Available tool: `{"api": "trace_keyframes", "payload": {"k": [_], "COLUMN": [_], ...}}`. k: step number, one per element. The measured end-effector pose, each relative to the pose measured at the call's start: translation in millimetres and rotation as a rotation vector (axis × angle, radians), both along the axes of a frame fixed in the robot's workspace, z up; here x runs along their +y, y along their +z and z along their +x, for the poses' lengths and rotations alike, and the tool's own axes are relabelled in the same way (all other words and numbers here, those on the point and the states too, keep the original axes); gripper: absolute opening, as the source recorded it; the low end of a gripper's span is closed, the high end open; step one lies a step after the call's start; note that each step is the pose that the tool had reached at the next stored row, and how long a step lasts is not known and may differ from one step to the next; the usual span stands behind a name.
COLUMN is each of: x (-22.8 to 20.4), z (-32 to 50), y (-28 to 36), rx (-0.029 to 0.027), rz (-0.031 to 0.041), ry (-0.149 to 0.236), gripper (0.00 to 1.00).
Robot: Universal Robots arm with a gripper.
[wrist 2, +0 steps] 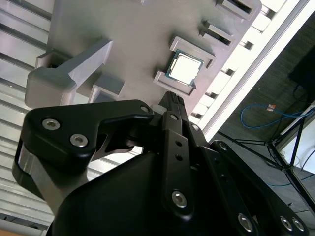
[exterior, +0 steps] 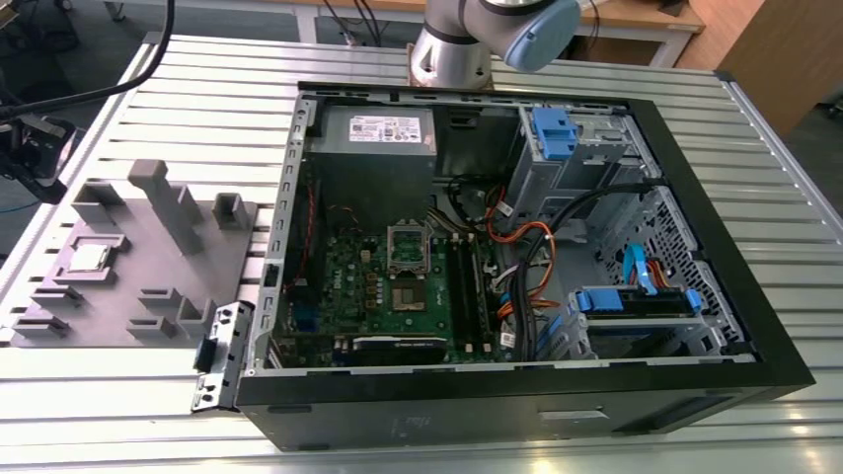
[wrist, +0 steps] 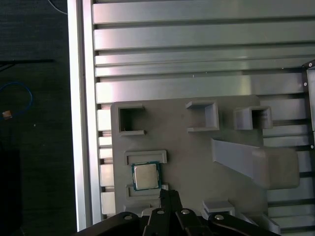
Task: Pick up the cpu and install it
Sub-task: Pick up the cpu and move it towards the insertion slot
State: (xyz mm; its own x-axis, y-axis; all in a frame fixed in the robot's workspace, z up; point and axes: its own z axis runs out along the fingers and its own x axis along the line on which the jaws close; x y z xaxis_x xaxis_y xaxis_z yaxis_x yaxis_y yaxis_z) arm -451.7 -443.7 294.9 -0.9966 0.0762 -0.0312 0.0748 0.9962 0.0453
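The cpu (exterior: 89, 257) is a small silver square chip lying flat in a recess of the grey fixture plate (exterior: 145, 296), at the exterior view's left beside the open computer case. In both wrist views the cpu (wrist 2: 184, 69) (wrist: 146, 176) lies just beyond my gripper's tips. My gripper (wrist 2: 172, 100) (wrist: 168, 193) hangs above the plate with its black fingers closed together and nothing between them. It does not touch the chip. Inside the case, the green motherboard (exterior: 382, 296) lies flat with its silver socket frame (exterior: 406, 245) standing open.
Grey blocks and a tall slanted fin (exterior: 165, 202) rise from the fixture plate close to the chip. The black case wall (exterior: 270, 286) stands between plate and motherboard. Cables (exterior: 527, 267), blue drive brackets and a power supply (exterior: 375, 133) crowd the case. The table edge (wrist: 81, 123) runs near the plate.
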Motion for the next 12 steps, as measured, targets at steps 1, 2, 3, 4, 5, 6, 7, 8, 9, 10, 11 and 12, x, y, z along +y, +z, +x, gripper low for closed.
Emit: {"api": "trace_keyframes", "payload": {"k": [1, 2, 3, 4, 5, 6, 7, 8, 9, 10, 11, 12], "x": [0.0, 0.0, 0.0, 0.0, 0.0, 0.0, 0.0, 0.0, 0.0, 0.0, 0.0, 0.0], "z": [0.0, 0.0, 0.0, 0.0, 0.0, 0.0, 0.0, 0.0, 0.1, 0.0, 0.0, 0.0], "y": [0.0, 0.1, 0.1, 0.1, 0.1, 0.1, 0.1, -0.1, -0.4, -0.9, -1.3, -1.4], "rx": [0.0004, 0.0023, 0.0046, 0.0049, 0.0052, 0.0055, 0.0056, 0.0057, 0.0057, 0.0056, 0.0057, 0.0057], "rz": [0.0000, -0.0001, 0.0000, 0.0000, -0.0001, 0.0000, 0.0000, -0.0001, -0.0001, 0.0000, -0.0001, -0.0001], "ry": [0.000, 0.000, 0.000, 0.000, 0.000, 0.000, 0.000, 0.000, 0.000, 0.000, 0.000, 0.000], "gripper": [0.11, 0.11, 0.11, 0.11, 0.11, 0.11, 0.11, 0.11, 0.11, 0.11, 0.11, 0.11]}}
